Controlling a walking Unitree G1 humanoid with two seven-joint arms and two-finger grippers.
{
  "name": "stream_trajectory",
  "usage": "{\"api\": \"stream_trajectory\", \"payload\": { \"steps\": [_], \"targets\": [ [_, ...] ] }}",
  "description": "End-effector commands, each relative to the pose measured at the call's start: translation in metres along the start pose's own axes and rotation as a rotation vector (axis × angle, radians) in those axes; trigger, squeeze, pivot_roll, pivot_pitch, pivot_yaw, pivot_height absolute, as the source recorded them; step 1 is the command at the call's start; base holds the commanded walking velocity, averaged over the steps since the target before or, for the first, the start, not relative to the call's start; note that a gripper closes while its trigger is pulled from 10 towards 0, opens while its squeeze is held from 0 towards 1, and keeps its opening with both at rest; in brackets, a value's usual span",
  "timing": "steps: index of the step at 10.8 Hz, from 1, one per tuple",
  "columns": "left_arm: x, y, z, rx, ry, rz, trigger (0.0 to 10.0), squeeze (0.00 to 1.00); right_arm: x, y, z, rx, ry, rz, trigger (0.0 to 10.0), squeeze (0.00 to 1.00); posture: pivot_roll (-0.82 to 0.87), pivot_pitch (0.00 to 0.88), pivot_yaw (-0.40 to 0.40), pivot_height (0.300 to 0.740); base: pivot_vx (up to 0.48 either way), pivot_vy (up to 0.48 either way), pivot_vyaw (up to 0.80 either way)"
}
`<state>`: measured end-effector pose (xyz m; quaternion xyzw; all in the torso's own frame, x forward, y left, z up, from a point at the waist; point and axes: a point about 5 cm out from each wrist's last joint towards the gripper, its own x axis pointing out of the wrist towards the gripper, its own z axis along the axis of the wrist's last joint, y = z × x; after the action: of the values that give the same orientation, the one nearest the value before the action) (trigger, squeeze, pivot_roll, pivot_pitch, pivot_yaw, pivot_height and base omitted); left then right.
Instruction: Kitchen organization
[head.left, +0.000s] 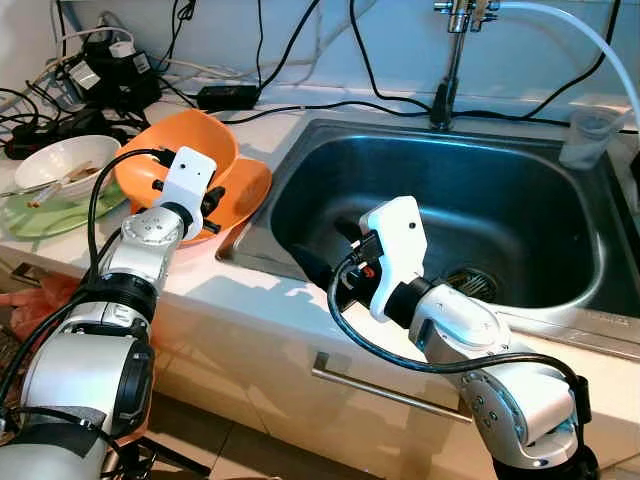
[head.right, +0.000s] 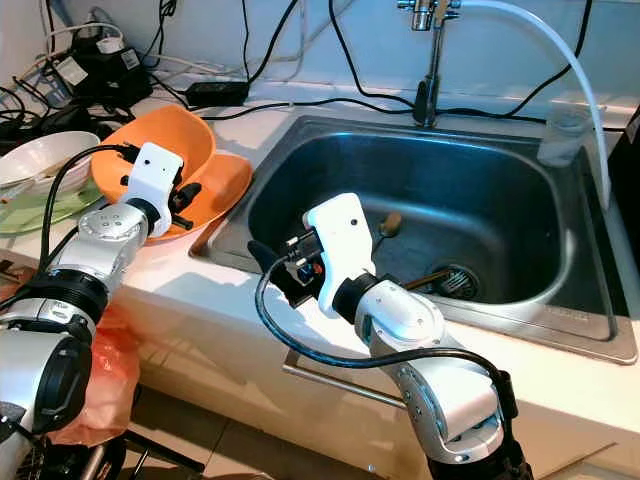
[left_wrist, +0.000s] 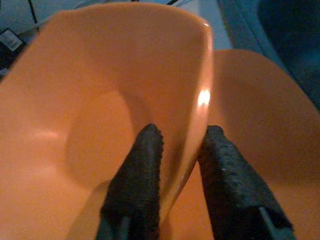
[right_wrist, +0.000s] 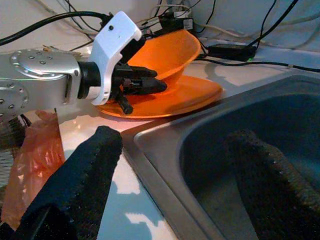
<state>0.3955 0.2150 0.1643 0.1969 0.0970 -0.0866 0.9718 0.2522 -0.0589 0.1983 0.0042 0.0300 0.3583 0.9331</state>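
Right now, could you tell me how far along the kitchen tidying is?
Little looks finished yet. In hand: the left gripper pinches the rim of the orange bowl, which sits tilted on the orange plate beside the sink. The right gripper is open at the sink's near edge, holding nothing. Left: the white bowl on its green plate, and a utensil in the sink.

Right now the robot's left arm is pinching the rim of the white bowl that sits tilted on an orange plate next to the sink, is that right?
Not quite: the bowl is orange, not white. The left wrist view shows the left gripper with its jaws closed on that orange rim. The rest holds: it sits tilted on the orange plate beside the sink.
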Motion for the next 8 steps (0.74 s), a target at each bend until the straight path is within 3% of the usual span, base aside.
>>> {"api": "stream_trajectory", "payload": {
  "steps": [1,4,8],
  "targets": [
    [-0.001,0.002,-0.004,-0.011,0.016,-0.003,0.0,0.00,-0.001,0.001,0.000,0.001,0.002,-0.003,10.0,0.00,-0.11,0.000,0.131,0.740,0.000,0.000,0.00],
    [0.002,-0.007,0.006,0.029,-0.051,-0.027,0.0,0.00,-0.002,0.010,0.004,0.006,-0.021,0.073,10.0,0.00,-0.11,0.000,0.129,0.740,0.000,0.000,0.00],
    [0.004,-0.014,0.018,0.039,-0.131,-0.002,0.0,0.00,-0.001,0.008,0.006,0.009,-0.038,0.086,10.0,0.00,-0.11,0.000,0.127,0.740,0.000,0.000,0.00]
  ]
}}
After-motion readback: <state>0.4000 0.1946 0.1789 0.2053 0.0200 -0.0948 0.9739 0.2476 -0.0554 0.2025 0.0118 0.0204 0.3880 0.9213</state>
